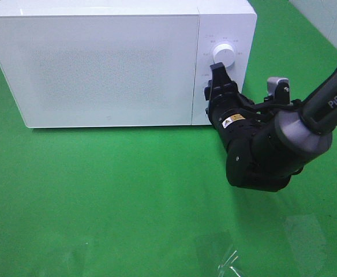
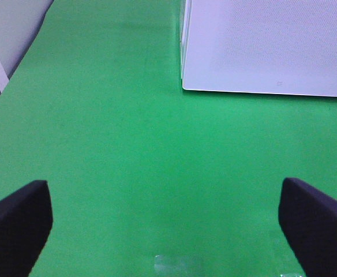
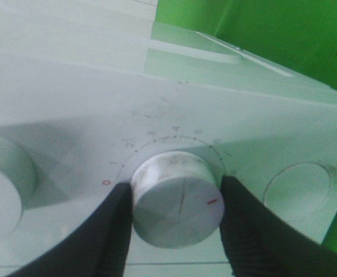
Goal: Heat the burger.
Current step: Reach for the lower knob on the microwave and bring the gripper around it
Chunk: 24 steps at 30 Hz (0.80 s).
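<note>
The burger is out of view. The white microwave [image 1: 99,63] stands at the back with its door shut. My right gripper [image 1: 213,86] reaches to the control panel and, in the right wrist view, the right gripper [image 3: 177,222] is shut on the lower timer knob [image 3: 174,179], one black finger on each side. The knob's red mark points away from the red 0 on the dial. My left gripper [image 2: 168,231] is open and empty, well above the green table [image 2: 111,144], and does not show in the exterior high view.
The upper knob [image 1: 224,53] sits above the gripped one on the panel. A round button [image 3: 298,190] sits beside the gripped knob. The microwave's corner [image 2: 266,46] shows ahead of the left gripper. Clear plastic film [image 1: 226,257] lies near the table's front edge.
</note>
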Each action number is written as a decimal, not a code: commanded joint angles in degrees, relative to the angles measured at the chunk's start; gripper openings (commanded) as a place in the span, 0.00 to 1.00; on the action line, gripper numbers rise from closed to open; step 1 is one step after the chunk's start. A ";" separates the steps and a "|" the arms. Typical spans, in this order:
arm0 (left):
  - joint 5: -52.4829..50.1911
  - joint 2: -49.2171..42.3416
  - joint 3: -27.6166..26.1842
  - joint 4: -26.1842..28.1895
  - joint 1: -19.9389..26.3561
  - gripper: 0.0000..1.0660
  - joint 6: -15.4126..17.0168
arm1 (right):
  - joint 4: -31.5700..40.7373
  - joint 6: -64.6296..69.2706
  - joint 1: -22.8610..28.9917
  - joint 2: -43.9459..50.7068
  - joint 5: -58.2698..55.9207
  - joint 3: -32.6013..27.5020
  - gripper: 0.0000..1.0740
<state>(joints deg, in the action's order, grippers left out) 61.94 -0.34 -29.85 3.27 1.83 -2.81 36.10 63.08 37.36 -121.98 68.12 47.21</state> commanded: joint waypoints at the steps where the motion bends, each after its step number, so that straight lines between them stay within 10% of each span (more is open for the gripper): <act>1: -0.63 -0.92 0.11 0.00 0.06 0.94 0.34 | -6.13 14.50 0.00 0.92 3.55 2.01 0.00; 24: -0.63 -0.92 0.11 0.00 0.06 0.94 0.34 | -2.64 14.50 0.00 0.92 3.61 2.01 0.01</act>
<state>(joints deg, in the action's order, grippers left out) 61.94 -0.34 -29.85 3.27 1.83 -2.81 37.13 78.15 37.41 -121.98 68.47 47.21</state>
